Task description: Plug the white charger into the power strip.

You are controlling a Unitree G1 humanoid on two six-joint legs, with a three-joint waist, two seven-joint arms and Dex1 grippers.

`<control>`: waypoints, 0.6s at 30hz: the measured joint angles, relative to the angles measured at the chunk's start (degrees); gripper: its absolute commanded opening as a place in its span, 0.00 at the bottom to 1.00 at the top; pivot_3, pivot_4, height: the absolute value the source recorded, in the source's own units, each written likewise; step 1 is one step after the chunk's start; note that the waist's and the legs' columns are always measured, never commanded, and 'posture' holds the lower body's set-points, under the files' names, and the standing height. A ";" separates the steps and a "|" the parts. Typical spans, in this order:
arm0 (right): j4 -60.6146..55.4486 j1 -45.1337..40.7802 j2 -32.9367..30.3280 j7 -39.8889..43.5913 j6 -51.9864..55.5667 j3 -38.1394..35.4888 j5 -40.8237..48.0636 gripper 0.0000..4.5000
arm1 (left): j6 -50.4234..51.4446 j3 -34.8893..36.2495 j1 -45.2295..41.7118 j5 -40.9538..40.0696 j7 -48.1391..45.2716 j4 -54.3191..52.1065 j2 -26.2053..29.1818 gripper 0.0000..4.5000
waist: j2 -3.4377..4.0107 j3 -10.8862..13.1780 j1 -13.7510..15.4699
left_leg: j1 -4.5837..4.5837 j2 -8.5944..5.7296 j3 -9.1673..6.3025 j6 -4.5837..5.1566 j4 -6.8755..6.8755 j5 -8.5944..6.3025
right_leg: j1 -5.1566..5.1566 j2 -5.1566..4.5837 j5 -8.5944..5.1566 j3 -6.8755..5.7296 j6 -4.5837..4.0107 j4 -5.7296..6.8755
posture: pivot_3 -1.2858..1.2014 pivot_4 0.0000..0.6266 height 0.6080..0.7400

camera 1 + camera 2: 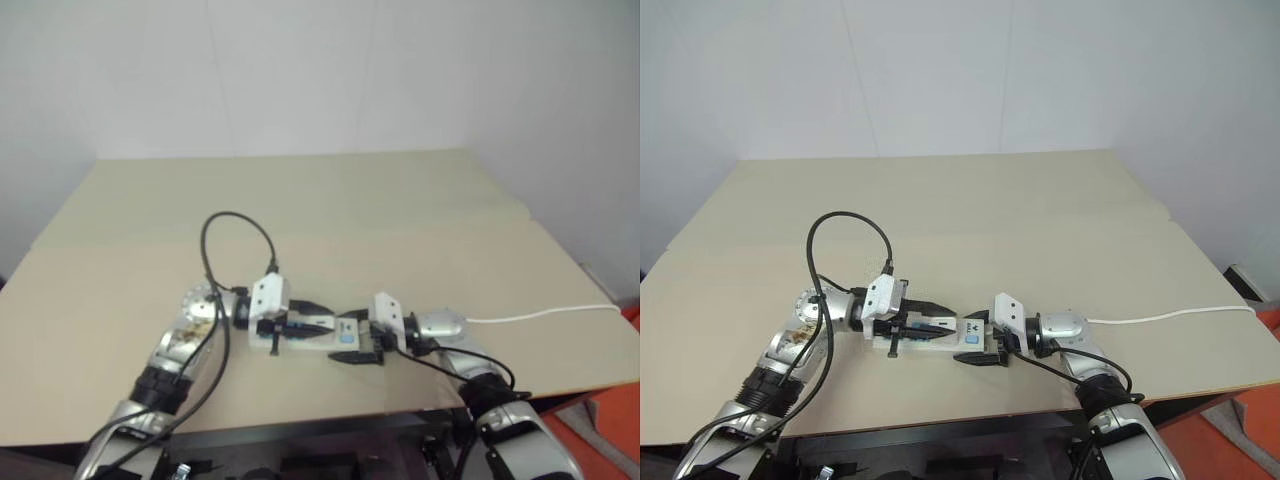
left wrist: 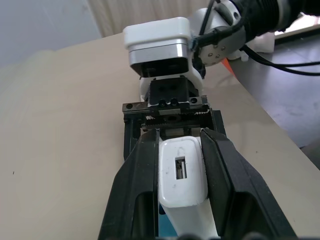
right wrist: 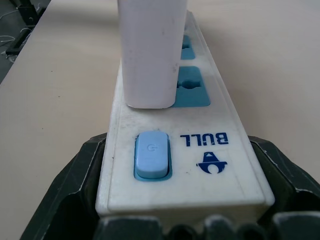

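Note:
The white charger (image 2: 181, 175) is clamped between the black fingers of my left gripper (image 1: 312, 326), which is shut on it. The charger (image 3: 150, 50) stands upright on the power strip (image 3: 200, 150), its base over the blue socket nearest the blue switch; I cannot tell how deep it sits. The power strip (image 1: 965, 338) lies on the table near the front edge. My right gripper (image 1: 362, 352) is shut on its switch end, with one black finger (image 3: 75, 190) on each side. The two grippers face each other closely.
The tan table (image 1: 350, 200) stretches away behind the strip. The strip's thin white cord (image 1: 540, 315) runs off to the right edge. A black cable (image 1: 235, 225) loops above my left wrist. The table's front edge is just below the grippers.

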 measured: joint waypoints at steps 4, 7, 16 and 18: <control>-0.03 0.00 0.01 -0.14 0.03 0.16 0.00 0.76 | -1.22 -0.33 -0.22 0.00 -0.96 1.08 0.20 0.21 | 0.00 -0.05 0.00 | 0.02 0.01 0.01 0.00 -0.05 0.00 | 0.00 0.02 -0.01 0.00 -0.02 0.00 | 0.52 0.24 1.00; -0.04 0.01 0.00 -0.17 0.09 0.20 0.00 0.76 | -2.16 -0.46 -0.27 0.00 -1.01 1.48 0.23 0.21 | 0.00 -0.08 0.00 | 0.03 0.01 0.02 0.00 -0.07 0.00 | 0.00 0.01 -0.01 0.01 -0.02 0.00 | 0.52 0.24 1.00; -0.03 0.41 -0.01 -0.63 0.35 0.25 -0.05 0.76 | -1.91 -1.53 -0.69 0.21 -0.09 2.00 0.23 0.21 | -0.01 -0.48 0.06 | 0.05 0.01 0.02 0.00 -0.07 0.00 | 0.03 0.01 -0.02 0.00 -0.02 0.00 | 0.52 0.24 1.00; -0.03 0.53 -0.05 -0.70 0.41 0.25 -0.06 0.76 | -1.76 -1.65 -0.53 0.31 0.44 1.61 0.23 0.21 | -0.01 -0.61 0.11 | 0.06 0.01 0.02 0.00 -0.07 0.00 | 0.05 0.00 -0.02 0.00 -0.02 0.00 | 0.52 0.24 1.00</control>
